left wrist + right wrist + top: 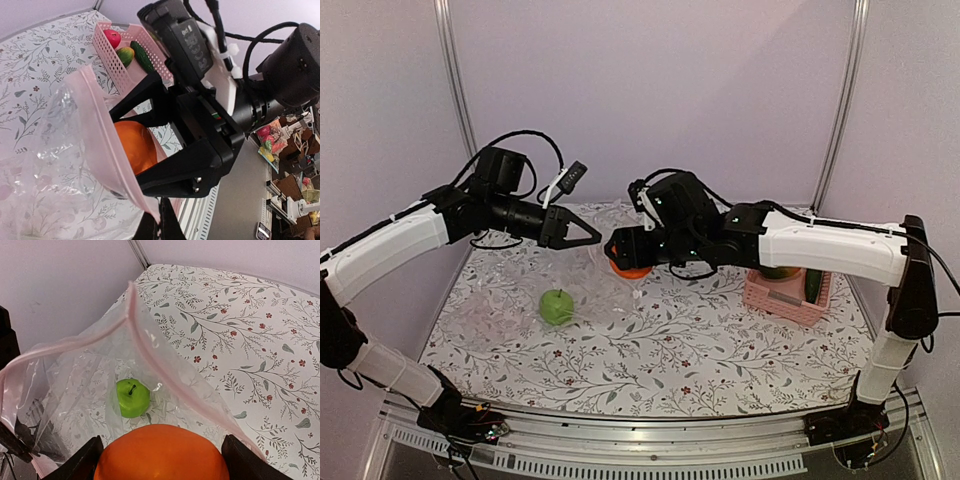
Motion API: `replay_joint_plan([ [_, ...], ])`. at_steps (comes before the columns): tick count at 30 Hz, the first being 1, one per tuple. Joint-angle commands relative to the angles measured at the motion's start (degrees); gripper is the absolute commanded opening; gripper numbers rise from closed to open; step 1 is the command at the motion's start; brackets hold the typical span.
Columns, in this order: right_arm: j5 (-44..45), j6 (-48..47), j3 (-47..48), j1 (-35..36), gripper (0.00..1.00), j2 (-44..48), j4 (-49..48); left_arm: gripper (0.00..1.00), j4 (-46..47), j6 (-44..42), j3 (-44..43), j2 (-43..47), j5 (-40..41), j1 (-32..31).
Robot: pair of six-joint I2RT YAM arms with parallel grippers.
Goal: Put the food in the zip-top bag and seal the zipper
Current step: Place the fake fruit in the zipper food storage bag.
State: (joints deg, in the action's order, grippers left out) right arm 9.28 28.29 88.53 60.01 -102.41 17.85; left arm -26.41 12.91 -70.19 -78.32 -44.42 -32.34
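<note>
My left gripper point(588, 235) point(162, 224) is shut on the pink zipper strip point(107, 150) of the see-through bag point(500, 292), holding the mouth up and open. My right gripper point(618, 250) point(160, 462) is opening around the orange point(630, 266) point(135, 147) point(160, 450), right at the bag's open mouth. The green apple point(557, 306) point(132, 397) lies inside the bag point(80, 385) on the table. The zipper rim point(165, 367) arches over the opening. The red apple point(112, 37), mango point(125, 56) and cucumber point(143, 57) lie in the pink basket.
The pink slatted basket point(787, 295) point(107, 52) stands at the right of the floral tablecloth point(700, 340), under my right forearm. Purple walls with metal posts enclose the back and sides. The two grippers are almost touching over the table's middle back.
</note>
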Motion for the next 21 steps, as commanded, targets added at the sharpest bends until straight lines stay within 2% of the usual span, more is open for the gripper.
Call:
replay_joint_plan([
  [1, -0.9, -1.0, 3.1, 0.2, 0.79, -2.3, 4.6, 0.00, 1.2, -0.3, 0.4, 0.0, -1.2, -0.3],
  [11, -2.9, -2.0, 3.9, 0.2, 0.89, -2.0, 4.8, 0.00, 1.3, -0.1, 0.4, -0.5, -1.3, -0.3],
  [21, -2.4, -2.6, 3.9, 0.1, 0.88, -0.7, 4.8, 0.00, 1.3, -0.2, 0.4, -0.4, -1.0, -0.3],
])
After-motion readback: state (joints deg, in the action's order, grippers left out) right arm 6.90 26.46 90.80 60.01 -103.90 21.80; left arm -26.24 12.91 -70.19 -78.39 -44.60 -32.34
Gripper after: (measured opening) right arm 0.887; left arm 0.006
